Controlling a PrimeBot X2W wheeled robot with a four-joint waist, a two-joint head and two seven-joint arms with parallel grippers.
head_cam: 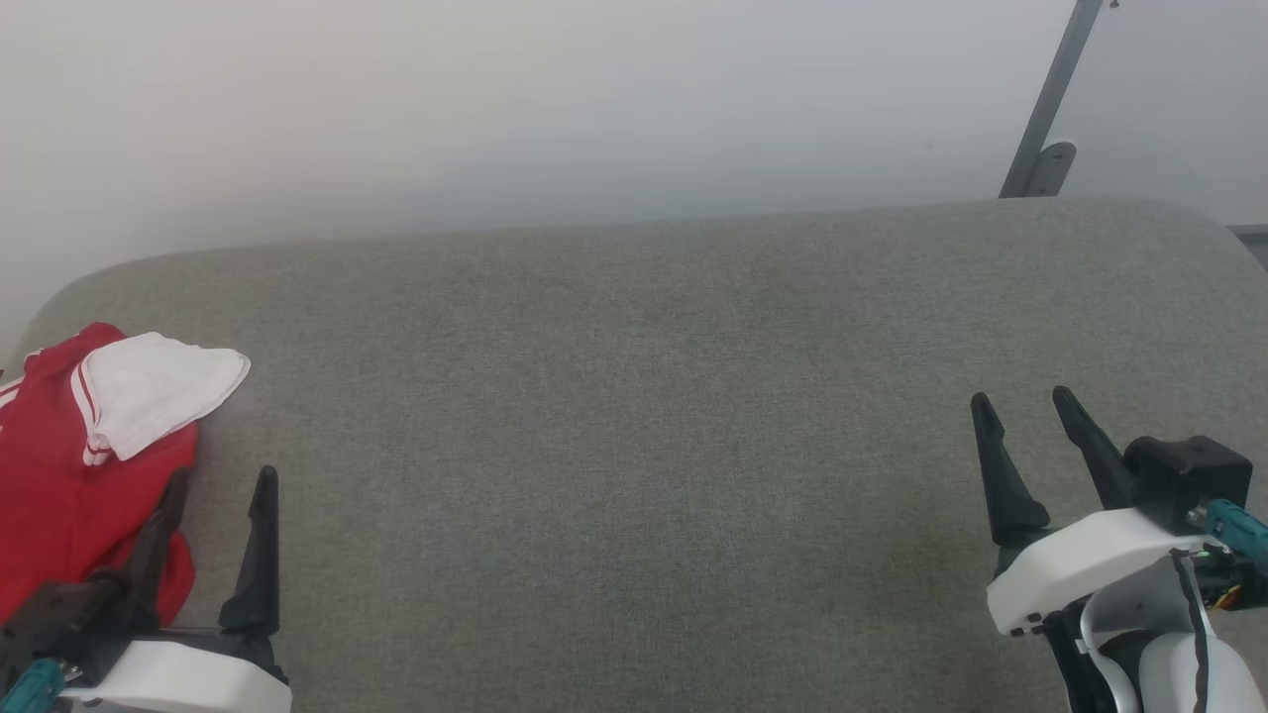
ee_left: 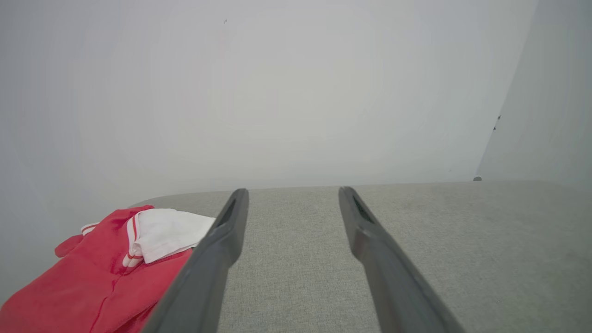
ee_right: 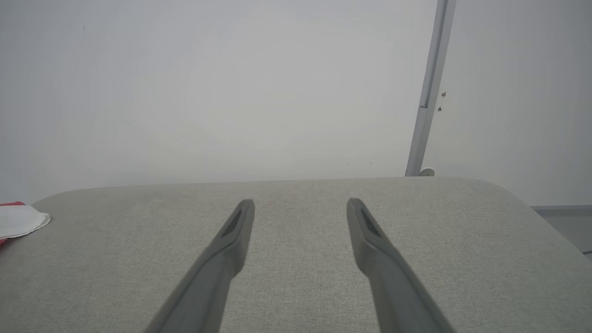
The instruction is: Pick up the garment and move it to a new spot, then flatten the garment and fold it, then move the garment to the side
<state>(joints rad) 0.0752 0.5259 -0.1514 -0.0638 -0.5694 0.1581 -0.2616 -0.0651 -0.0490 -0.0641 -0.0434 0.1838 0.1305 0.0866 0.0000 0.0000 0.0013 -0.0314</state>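
While both arms hang idle: garment (head_cam: 59,495) lies bunched at 9 o'clock on grey padded surface (head_cam: 634,446), partly cut off by head view's edge.
Garment: red body w/ white sleeve (head_cam: 158,391) flopped on top, red-white striped trim showing; not flat.
Left gripper (head_cam: 224,477): at 7 o'clock, fingers spread wide, nothing betw. them; outer finger overlaps red cloth in head view, contact can't be told.
Right gripper (head_cam: 1021,396): at 4 o'clock, well apart from garment, fingers equally wide, holding nothing.
Handling (est.): soft, light, limp; should drape & sag once lifted. No breakage risk. Woven pad prob. gives some drag, so layers may bunch or trail.
Where to grip (est.): pinch a red hem or shoulder edge at 9 o'clock, not the loose white sleeve, which would likely rise alone & leave body behind. Left arm is nearest; a 2nd pinch by right arm would help spread cloth.
Backdrop: pale wall; grey metal pole (head_cam: 1050,99) at 1 o'clock.
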